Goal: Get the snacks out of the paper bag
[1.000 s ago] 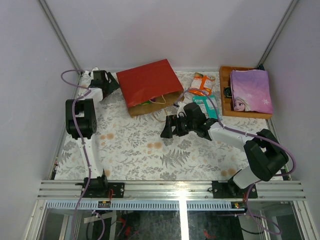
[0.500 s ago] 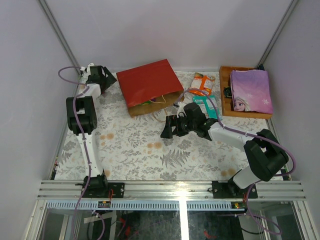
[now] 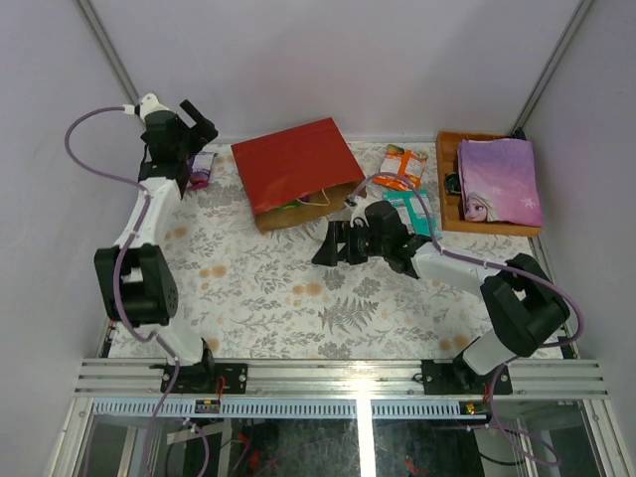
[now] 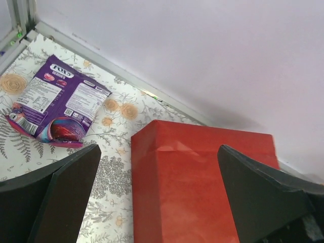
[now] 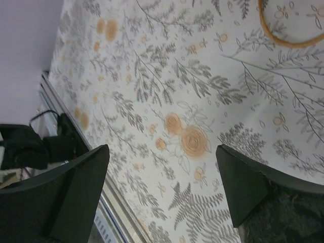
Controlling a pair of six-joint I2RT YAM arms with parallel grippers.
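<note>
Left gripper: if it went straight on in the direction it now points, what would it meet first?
Most likely the back wall: in the left wrist view it lies beyond the open jaws of the left gripper. The purple packet lies left of that line. Depth is unclear.

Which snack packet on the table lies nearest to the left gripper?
The purple packet, in the far left corner beside the left gripper. The orange packet and the teal packet lie beyond the paper bag, on its right side.

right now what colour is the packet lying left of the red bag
The packet is purple, clearest in the left wrist view.
</note>
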